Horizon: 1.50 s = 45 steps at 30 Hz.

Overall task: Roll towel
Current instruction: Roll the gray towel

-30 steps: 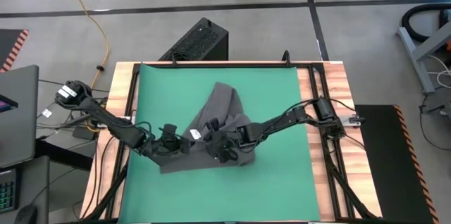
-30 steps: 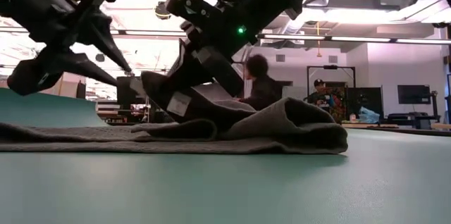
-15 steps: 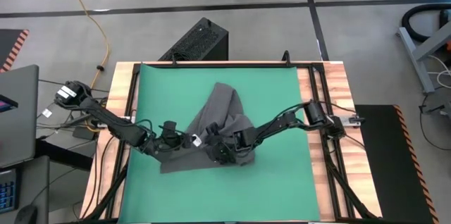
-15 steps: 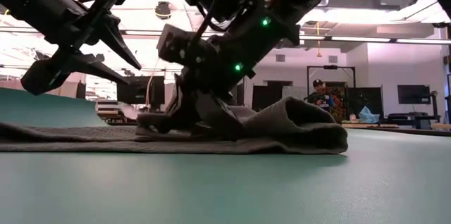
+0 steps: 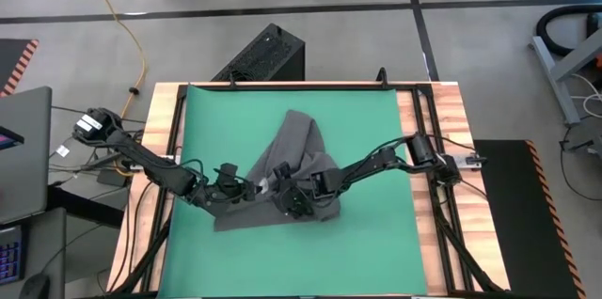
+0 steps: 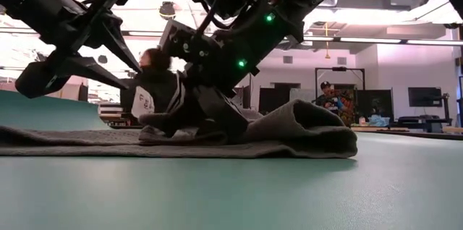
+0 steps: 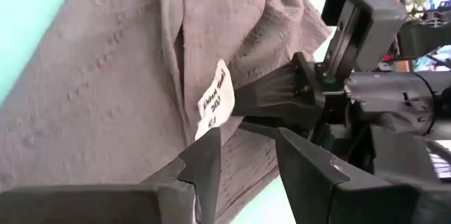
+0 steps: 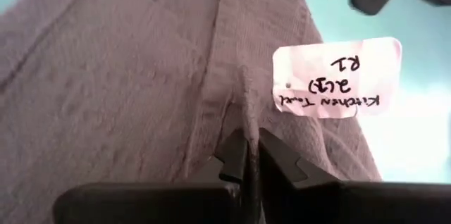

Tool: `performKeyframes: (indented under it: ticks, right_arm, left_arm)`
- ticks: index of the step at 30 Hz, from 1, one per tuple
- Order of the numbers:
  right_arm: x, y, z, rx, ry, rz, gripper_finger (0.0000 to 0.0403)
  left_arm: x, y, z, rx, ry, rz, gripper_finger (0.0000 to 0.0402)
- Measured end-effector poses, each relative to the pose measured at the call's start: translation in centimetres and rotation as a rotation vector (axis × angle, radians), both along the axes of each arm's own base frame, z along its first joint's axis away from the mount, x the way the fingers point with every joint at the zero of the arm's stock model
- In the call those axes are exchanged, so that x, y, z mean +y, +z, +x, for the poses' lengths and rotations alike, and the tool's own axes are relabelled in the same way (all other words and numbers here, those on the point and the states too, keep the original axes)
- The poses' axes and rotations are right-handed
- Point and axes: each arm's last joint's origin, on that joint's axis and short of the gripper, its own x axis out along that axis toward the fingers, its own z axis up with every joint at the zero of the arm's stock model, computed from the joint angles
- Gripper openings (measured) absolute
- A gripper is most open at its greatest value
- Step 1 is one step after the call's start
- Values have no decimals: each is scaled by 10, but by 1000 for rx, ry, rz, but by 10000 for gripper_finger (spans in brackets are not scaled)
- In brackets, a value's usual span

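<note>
The towel (image 5: 287,172), a dark grey cloth, is spread in loose folds on the green mat (image 5: 367,243) that covers the tabletop (image 5: 437,111), near the mat's middle. One narrow part is stretched toward the far edge, and a thicker bunched fold is seen at one end in the low view. A white tag (image 8: 337,77) with handwriting is attached to a hem of the towel.

The left claw (image 5: 246,189) is held just above the towel's left part, beside the tag. Its two fingers (image 7: 204,171) are parted, with nothing between them.

The right claw (image 5: 293,197) is lowered onto the towel beside the left claw. In the right wrist view, its fingers (image 8: 232,155) are drawn almost together and a raised ridge of the cloth is pinched between their tips, near the tag. In the low view a person (image 6: 155,78) is seen in the room behind the arms.
</note>
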Motion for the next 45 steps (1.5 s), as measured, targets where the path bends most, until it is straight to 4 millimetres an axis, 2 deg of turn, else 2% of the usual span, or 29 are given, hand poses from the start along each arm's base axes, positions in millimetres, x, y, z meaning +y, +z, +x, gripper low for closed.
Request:
performKeyframes:
  ticks: [9, 14, 18, 25, 29, 34, 39, 45]
  right_arm:
    - [4, -2, -3, 23, -36, 58, 50]
    - [6, -2, -3, 16, -54, 106, 61]
    - [4, -2, -2, 9, -93, 167, 96]
    - [2, -1, -4, 23, -114, 181, 188]
    - [2, 0, -4, 16, -114, 186, 219]
    - [2, 0, -4, 18, -117, 186, 228]
    - [1, 0, -4, 15, -121, 186, 228]
    - [-2, 0, -3, 11, -127, 186, 225]
  left_arm:
    - [6, 0, 3, -11, 41, -28, 172]
    - [11, 0, 5, -10, 60, -22, 179]
    - [11, 1, 6, -4, 41, -21, 179]
    - [7, -1, 5, 30, -49, -89, 179]
    - [9, -1, 6, 24, -20, -99, 179]
    - [15, -9, 13, 34, 45, -105, 179]
    - [14, -23, 26, 47, 11, -146, 179]
    - [12, -38, 28, 117, -3, -168, 179]
